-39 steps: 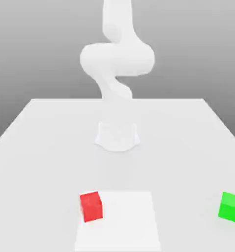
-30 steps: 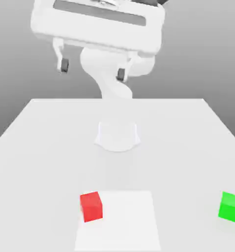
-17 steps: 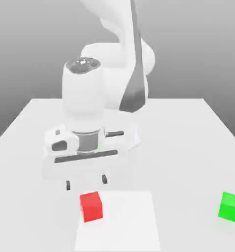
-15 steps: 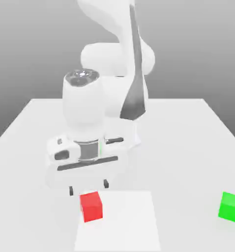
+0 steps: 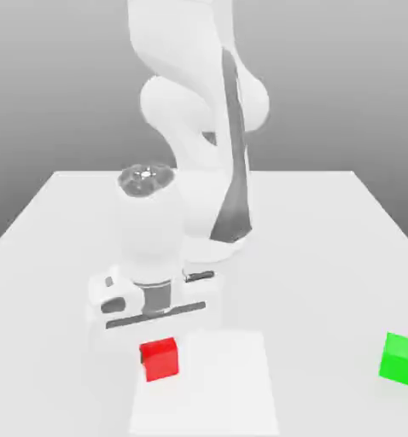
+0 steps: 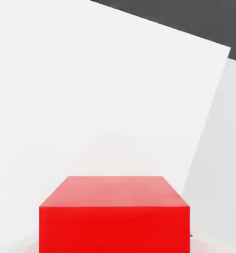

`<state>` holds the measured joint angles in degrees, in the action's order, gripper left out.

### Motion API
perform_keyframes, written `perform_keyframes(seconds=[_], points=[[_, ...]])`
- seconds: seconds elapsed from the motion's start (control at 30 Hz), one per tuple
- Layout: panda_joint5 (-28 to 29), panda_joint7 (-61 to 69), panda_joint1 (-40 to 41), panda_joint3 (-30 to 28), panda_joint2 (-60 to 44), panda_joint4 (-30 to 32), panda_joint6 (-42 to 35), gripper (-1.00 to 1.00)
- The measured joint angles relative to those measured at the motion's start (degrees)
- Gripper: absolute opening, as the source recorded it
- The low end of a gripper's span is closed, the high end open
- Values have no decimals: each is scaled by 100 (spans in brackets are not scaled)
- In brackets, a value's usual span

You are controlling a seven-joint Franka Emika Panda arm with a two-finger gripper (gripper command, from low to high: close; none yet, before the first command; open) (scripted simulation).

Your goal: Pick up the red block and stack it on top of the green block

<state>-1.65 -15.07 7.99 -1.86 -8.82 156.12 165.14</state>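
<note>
The red block (image 5: pixel 160 358) sat untouched near the tabletop's (image 5: pixel 327 247) front edge. The gripper (image 5: pixel 154 323) hung right over it; I couldn't tell its jaws. The green block (image 5: pixel 400 358) waited by the front corner.

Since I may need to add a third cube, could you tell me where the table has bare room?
Bare tabletop lies between the small matte red cube and the small matte green cube. It is crowded around the red cube, where the white arm's hand sits low.
</note>
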Motion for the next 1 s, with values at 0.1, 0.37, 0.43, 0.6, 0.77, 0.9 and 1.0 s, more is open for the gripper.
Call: perform_keyframes(seconds=[0.1,0.37,0.43,0.6,0.77,0.9,1.0], points=[[103,-66,9,-16,498,81,-430,-100],[202,-1559,-1109,489,500,-382,-953,-100],[229,-2002,-1396,628,446,-530,-1054,-100],[306,-3117,-2117,950,318,-899,-1299,-100],[413,-4256,-2772,1323,203,-1266,-1536,-100],[540,-5078,-3215,1576,42,-1524,-1605,-100],[785,-5347,-3347,1480,-409,-1584,-1215,-100]])
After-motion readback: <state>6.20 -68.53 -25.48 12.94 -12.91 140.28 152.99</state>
